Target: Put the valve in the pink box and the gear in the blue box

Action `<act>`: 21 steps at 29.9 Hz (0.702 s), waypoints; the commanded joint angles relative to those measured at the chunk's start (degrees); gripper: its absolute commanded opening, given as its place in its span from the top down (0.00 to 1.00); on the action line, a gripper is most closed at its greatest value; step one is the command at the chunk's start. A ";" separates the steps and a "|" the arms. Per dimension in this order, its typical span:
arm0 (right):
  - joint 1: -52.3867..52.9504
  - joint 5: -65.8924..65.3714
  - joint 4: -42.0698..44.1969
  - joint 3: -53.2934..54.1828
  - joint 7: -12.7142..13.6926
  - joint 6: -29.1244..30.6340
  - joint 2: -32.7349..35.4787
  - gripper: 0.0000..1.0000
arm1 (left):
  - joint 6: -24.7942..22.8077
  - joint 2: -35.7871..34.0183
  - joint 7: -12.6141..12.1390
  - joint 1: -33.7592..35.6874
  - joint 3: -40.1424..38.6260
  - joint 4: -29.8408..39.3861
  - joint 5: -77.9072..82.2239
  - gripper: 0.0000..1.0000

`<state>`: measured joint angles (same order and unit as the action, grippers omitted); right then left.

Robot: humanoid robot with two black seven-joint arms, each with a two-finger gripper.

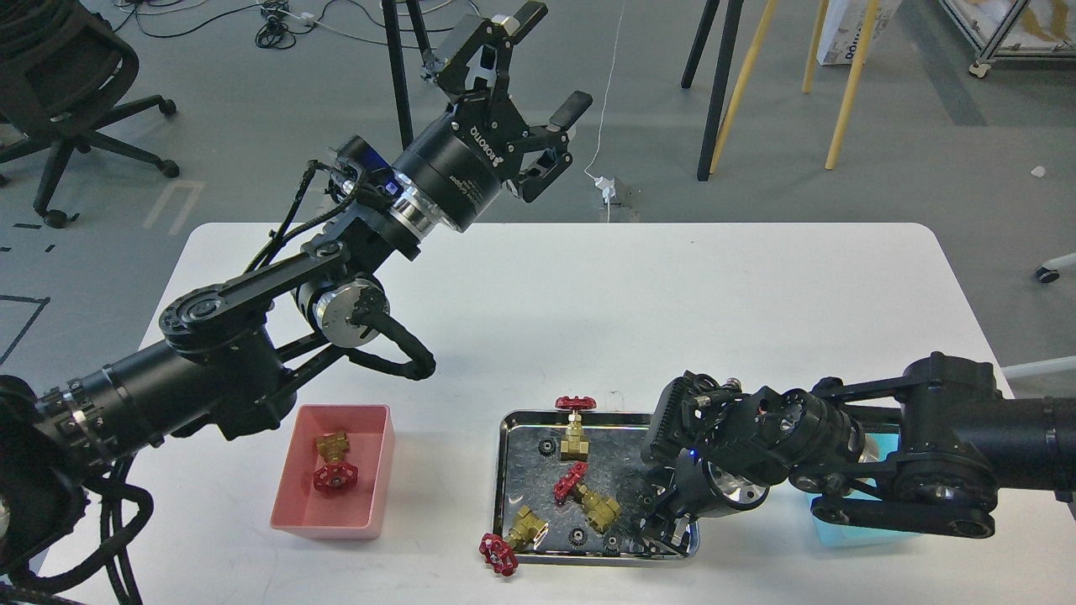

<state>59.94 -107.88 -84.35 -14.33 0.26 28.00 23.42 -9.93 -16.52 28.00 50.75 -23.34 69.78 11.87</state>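
Our right gripper (pixel 660 538) hung low over the steel tray (pixel 521 479); we could not tell its spread. Our left gripper (pixel 525 80) gaped, empty. Gears (pixel 577 535) lay beside valves (pixel 588 496), so we risked nudging one; the blue box (pixel 857 536) sat hidden behind our arm.

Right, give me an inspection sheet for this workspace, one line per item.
Surface: white table, bare across its far half.
Job's things: pink box holds one valve; blue box mostly hidden by the right arm; steel tray holds three valves and several gears, one valve overhanging its near-left corner.
Clutter: nothing seen.
Grippers: left gripper open, raised beyond the table; right gripper down in the tray's near-right corner, fingers unclear.
Cables: loops on the left arm; cords on the floor.
Surroundings: office chair, easel legs.
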 commanded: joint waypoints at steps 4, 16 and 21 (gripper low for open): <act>-0.34 -0.40 0.94 0.00 0.00 0.00 -0.22 0.46 | -0.09 0.00 0.00 -0.04 0.05 0.00 0.00 0.05; -0.96 -0.40 1.82 0.18 0.00 0.00 -0.57 0.49 | -0.09 0.00 0.00 -0.48 -0.03 0.00 0.00 0.04; -1.14 -0.40 1.82 0.18 0.00 0.00 -0.57 0.53 | -0.18 0.00 0.00 -0.48 0.05 -0.08 0.08 0.04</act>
<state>58.90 -108.28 -82.54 -14.15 0.26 28.00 22.86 -10.03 -16.52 28.00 50.30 -23.29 69.78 11.89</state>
